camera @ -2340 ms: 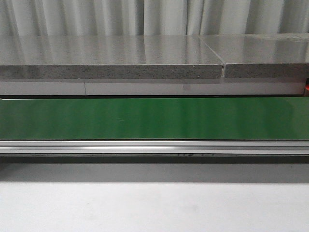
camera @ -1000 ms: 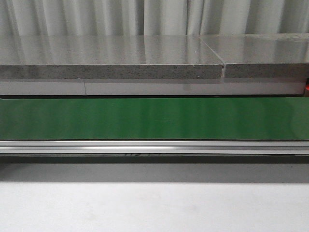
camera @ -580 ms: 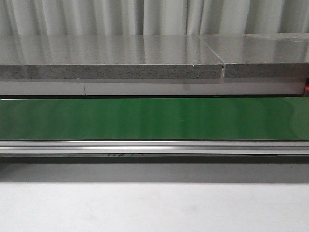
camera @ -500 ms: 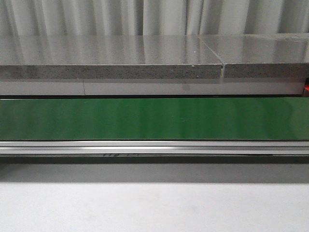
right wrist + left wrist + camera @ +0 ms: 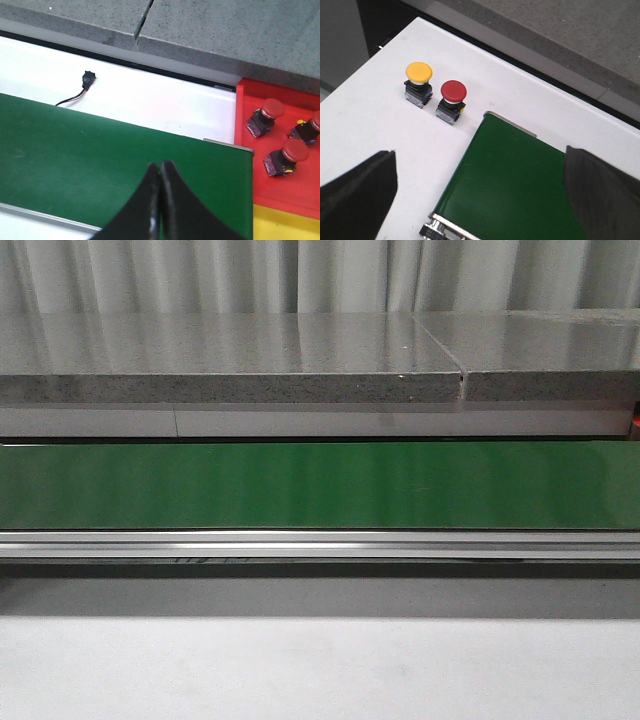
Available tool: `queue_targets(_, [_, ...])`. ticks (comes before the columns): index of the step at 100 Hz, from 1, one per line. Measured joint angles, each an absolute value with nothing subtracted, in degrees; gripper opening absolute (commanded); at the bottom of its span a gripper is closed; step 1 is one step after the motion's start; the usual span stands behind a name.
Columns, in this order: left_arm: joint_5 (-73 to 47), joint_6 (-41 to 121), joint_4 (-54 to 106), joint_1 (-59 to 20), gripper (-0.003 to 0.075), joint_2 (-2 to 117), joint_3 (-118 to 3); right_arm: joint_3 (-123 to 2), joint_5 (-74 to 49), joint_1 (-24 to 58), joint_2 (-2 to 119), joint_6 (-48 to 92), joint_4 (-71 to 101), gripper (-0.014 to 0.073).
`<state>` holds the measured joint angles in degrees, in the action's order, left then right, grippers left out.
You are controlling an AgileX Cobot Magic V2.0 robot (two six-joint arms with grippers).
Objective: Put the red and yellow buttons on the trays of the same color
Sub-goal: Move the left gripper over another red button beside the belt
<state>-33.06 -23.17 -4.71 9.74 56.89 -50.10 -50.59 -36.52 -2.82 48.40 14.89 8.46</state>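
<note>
Left claw (image 5: 480,200) spread wide over belt (image 5: 520,185), ready for yellow button (image 5: 418,72) or red button (image 5: 453,91). Right claw (image 5: 160,200) closed, empty, beside red tray (image 5: 245,125).

Front cam low, facing belt (image 5: 320,485); wrist cams overlook its ends.
</note>
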Motion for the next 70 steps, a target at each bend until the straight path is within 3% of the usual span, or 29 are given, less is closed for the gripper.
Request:
queue_targets(36, [-32.9, -23.2, -2.4, 13.7, 0.0642, 82.3, -63.2, -50.6, -36.5, -2.8, 48.4, 14.9, 8.5, -0.0068])
queue_targets(70, [-33.1, -23.2, -1.9, 13.7, 0.0642, 98.0, -71.8, -50.6, -36.5, -2.8, 48.4, 14.9, 8.5, -0.0068])
